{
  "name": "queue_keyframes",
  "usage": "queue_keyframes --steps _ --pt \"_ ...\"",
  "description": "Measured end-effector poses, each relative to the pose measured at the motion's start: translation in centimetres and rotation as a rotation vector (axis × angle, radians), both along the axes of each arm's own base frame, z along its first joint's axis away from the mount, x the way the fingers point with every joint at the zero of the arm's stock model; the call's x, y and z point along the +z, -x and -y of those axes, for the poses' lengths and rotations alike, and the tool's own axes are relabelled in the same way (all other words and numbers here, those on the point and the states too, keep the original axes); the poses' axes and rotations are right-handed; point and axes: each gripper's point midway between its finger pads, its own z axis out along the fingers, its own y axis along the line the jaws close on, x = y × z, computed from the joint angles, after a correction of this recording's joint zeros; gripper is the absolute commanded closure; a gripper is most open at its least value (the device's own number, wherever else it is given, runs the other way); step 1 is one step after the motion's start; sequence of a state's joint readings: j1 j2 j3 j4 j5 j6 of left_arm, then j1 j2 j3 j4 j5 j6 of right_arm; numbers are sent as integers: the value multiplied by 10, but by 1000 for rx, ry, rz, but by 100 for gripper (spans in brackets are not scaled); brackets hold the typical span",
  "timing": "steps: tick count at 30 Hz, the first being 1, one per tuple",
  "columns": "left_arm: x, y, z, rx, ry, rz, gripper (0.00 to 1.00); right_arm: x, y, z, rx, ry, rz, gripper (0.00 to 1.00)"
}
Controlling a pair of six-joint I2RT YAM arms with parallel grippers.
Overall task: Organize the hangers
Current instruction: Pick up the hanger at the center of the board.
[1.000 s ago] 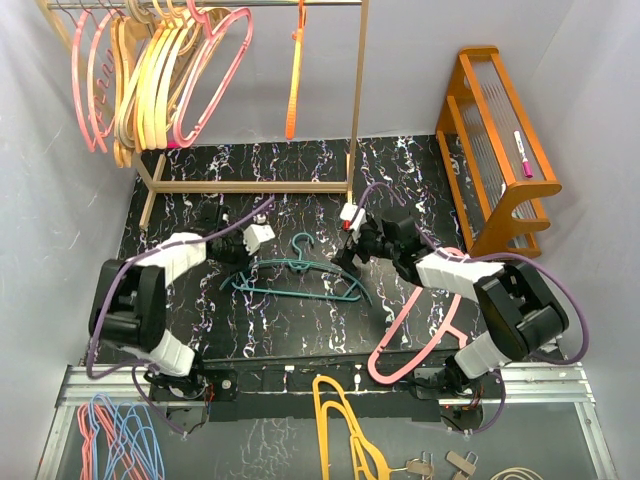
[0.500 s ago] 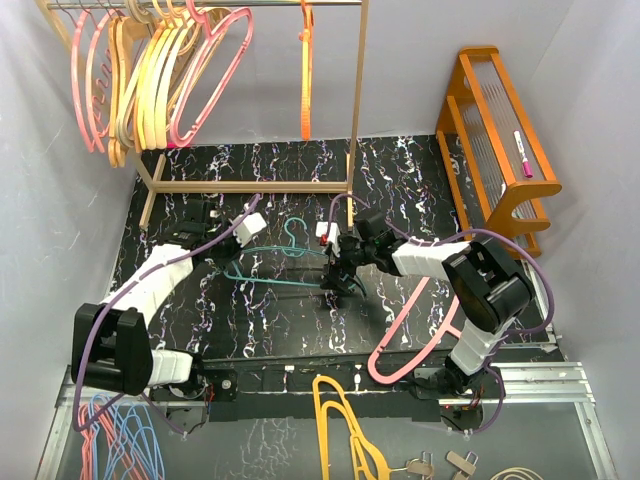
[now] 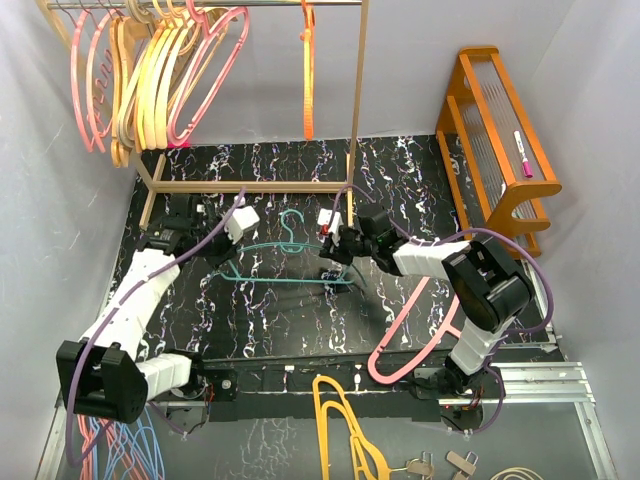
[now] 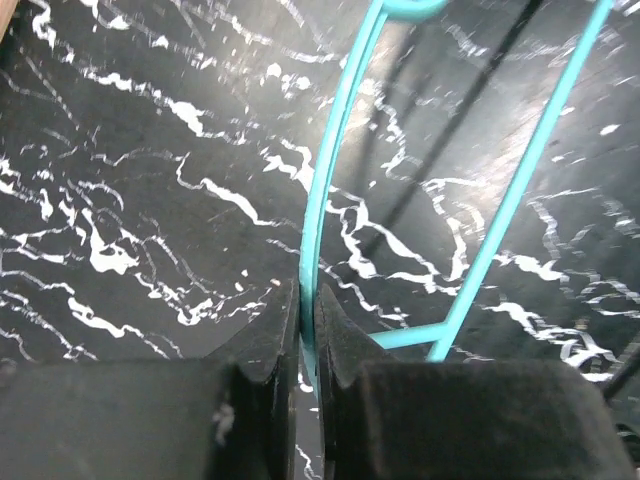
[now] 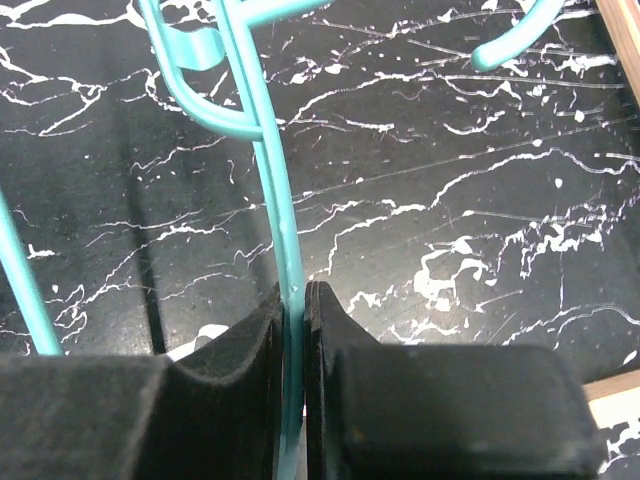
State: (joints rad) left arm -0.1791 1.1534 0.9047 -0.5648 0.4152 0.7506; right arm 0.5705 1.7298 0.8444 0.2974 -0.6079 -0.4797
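Observation:
A thin teal hanger point(image 3: 285, 262) sits mid-mat, hook toward the rail, and both grippers hold it. My left gripper point(image 3: 224, 255) is shut on its left arm; in the left wrist view the pads point(image 4: 307, 300) pinch the teal wire point(image 4: 335, 150). My right gripper point(image 3: 335, 262) is shut on the right side; the right wrist view shows the teal wire point(image 5: 270, 180) clamped between the pads point(image 5: 293, 295). A pink hanger point(image 3: 415, 320) lies on the mat under the right arm. Several pink, tan and yellow hangers point(image 3: 150, 80) and an orange one point(image 3: 307, 70) hang on the rail.
The wooden rail stand point(image 3: 357, 110) rises at the back of the black marbled mat point(image 3: 250, 320). An orange wooden rack point(image 3: 500, 140) stands at the right. A mustard hanger point(image 3: 340, 425) and a blue-and-pink bunch point(image 3: 110, 435) lie past the mat's front edge.
My right gripper moved left to the teal hanger and shut on it. The left arm rose, lifting its end of the hanger. The orange hanger swung to the right.

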Motion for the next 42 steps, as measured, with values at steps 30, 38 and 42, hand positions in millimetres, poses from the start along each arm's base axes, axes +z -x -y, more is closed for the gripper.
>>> queue_keyframes --steps 30,38,42 --pt "27 44 28 -60 509 -805 31 50 41 58 -116 -18 230 92" --pt "31 63 32 -82 536 -813 54 50 36 58 -124 -6 240 92" --pt "29 68 31 -80 536 -834 34 52 34 56 -124 -10 242 92"
